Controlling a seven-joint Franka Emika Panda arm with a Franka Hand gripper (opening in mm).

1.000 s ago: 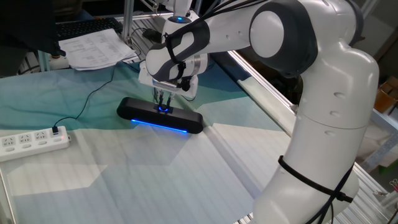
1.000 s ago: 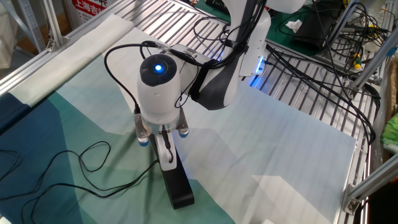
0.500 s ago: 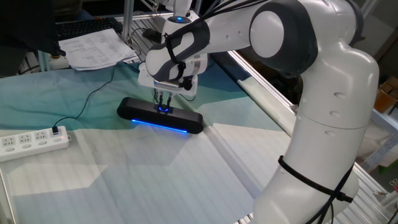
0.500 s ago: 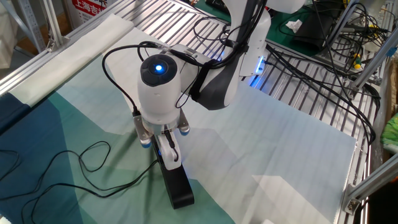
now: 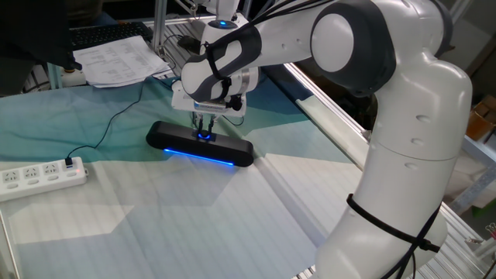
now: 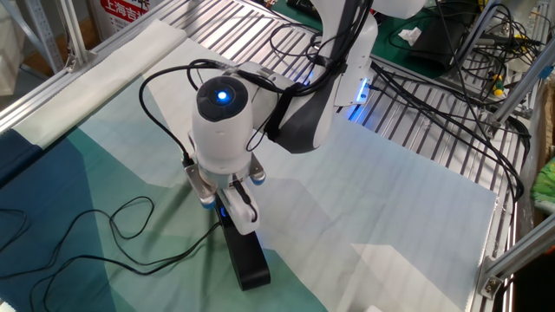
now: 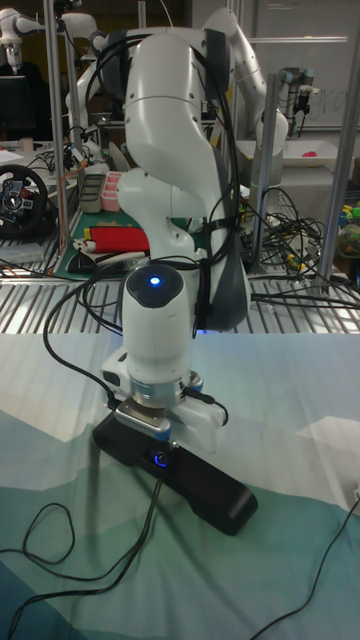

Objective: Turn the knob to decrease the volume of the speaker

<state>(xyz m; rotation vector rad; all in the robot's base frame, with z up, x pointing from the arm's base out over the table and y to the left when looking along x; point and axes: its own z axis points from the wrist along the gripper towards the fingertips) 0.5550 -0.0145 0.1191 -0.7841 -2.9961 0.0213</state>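
The speaker is a long slim black bar lying on the teal cloth, with a blue strip glowing along its front edge. Its knob shows as a small blue-lit dial on top, near the middle. My gripper points straight down with its two dark fingers shut on the knob. In the other fixed view the knob's blue glow shows beside the white hand and only the speaker's near end shows below my gripper. The tall fixed view shows the speaker, the knob's blue glow and my gripper on it.
A white power strip lies at the left, joined by a thin black cable that loops over the cloth. Papers and a keyboard lie behind. An aluminium rail and slatted metal surface border the cloth.
The wrist and hand have turned a little about the vertical axis, counter-clockwise seen from above, while staying on the knob. The speaker has not shifted.
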